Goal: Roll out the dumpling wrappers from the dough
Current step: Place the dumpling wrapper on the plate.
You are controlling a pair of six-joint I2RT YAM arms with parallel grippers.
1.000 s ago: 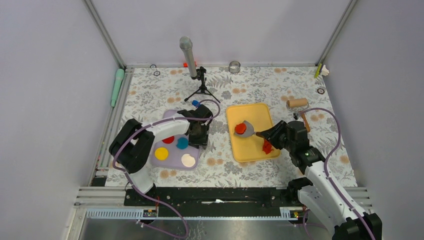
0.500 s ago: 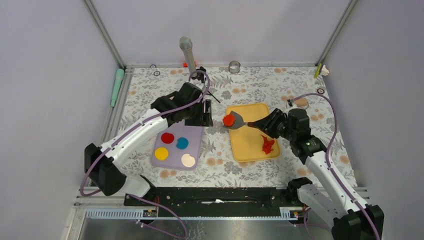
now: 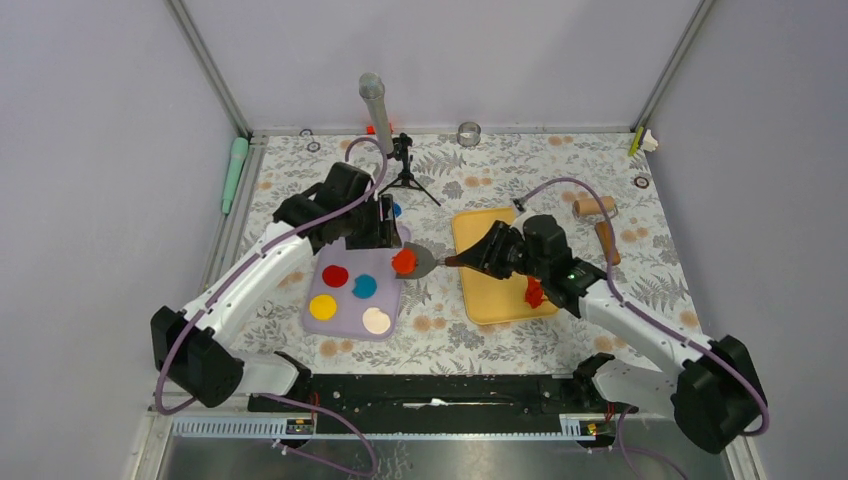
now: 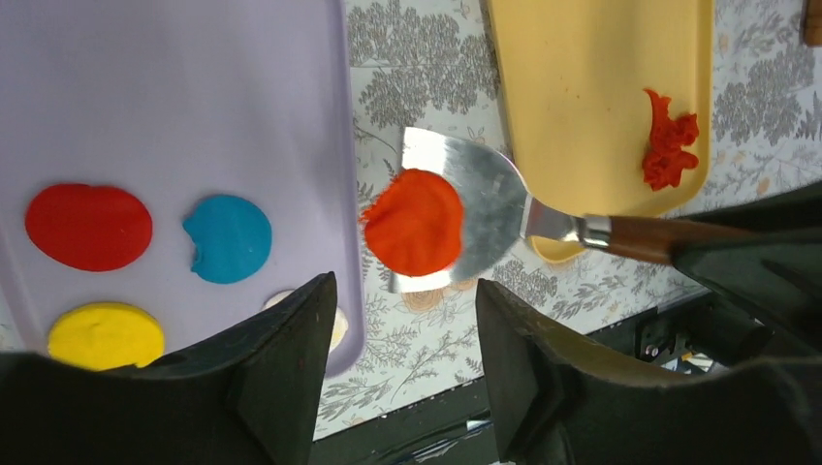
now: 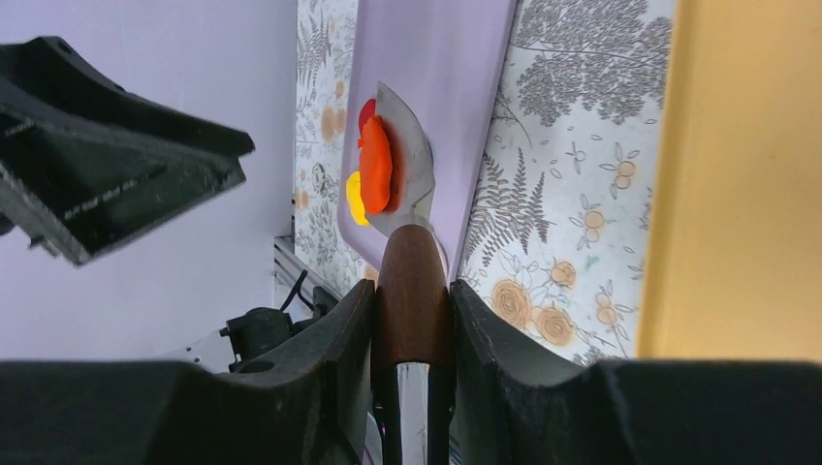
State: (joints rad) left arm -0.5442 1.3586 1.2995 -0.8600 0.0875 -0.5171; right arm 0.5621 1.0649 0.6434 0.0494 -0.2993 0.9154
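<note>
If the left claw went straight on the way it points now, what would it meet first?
Probably the red wrapper on the spatula held by the right claw; it lies just ahead, between the open jaws of the left claw. Depth is unclear.

Red wrappers (image 4: 88,227) (image 4: 415,221): two (other discs (image 4: 229,238): three); spatula (image 4: 490,194): one.

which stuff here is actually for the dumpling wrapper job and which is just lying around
Job: red wrapper, spatula, red disc, purple board, red dough scrap, yellow tray, rolling pin.
Lying about: microphone, glass jar, green tool, blue disc, yellow disc, cream disc.
</note>
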